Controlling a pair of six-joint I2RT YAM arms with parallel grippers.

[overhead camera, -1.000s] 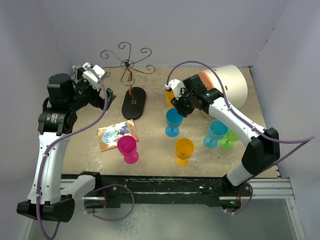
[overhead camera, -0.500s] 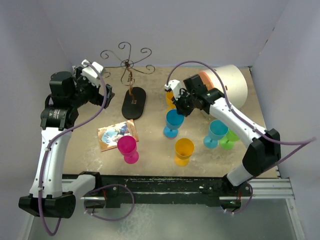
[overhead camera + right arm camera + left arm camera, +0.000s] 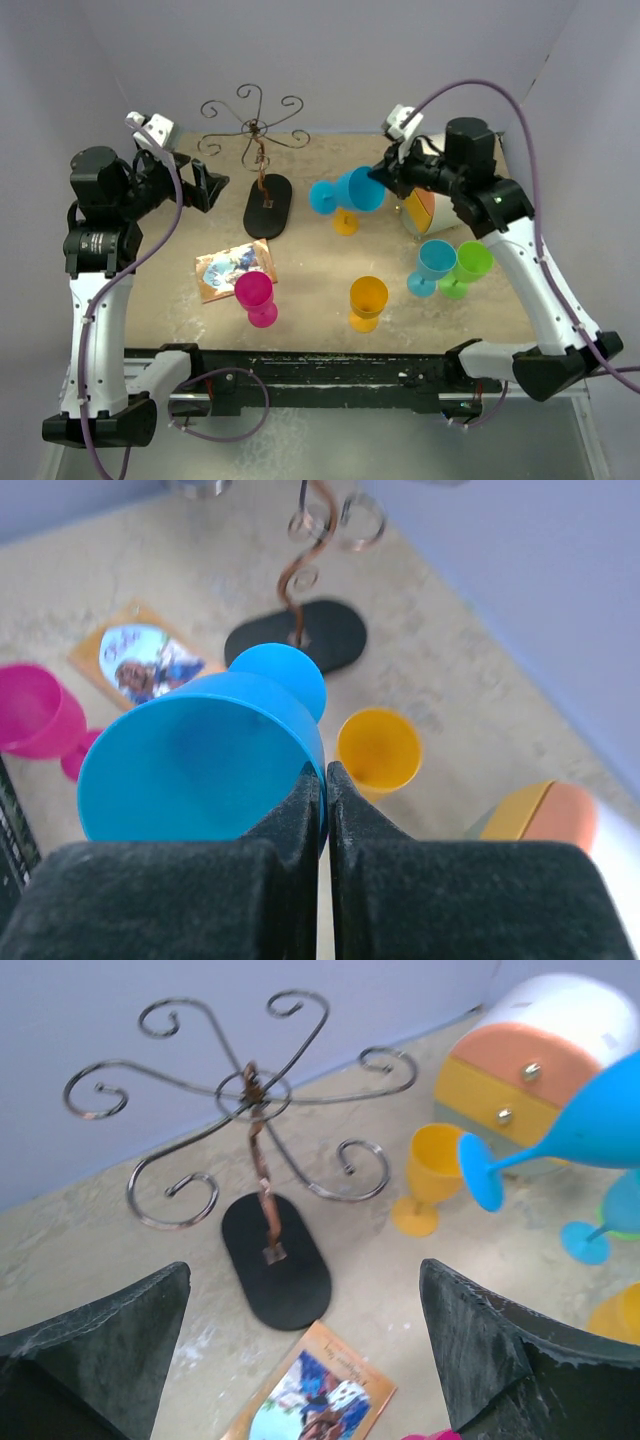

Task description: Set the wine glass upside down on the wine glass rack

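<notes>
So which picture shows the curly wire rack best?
The left wrist view. The wine glass rack sits close and whole there: curled arms, brown stem, black oval base. The top external view shows the rack whole too, but small and far back. The right wrist view cuts off most of the rack's curls.

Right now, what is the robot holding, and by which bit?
The right tool pinches the blue glass by its bowl's rim. The left tool holds nothing.
</notes>
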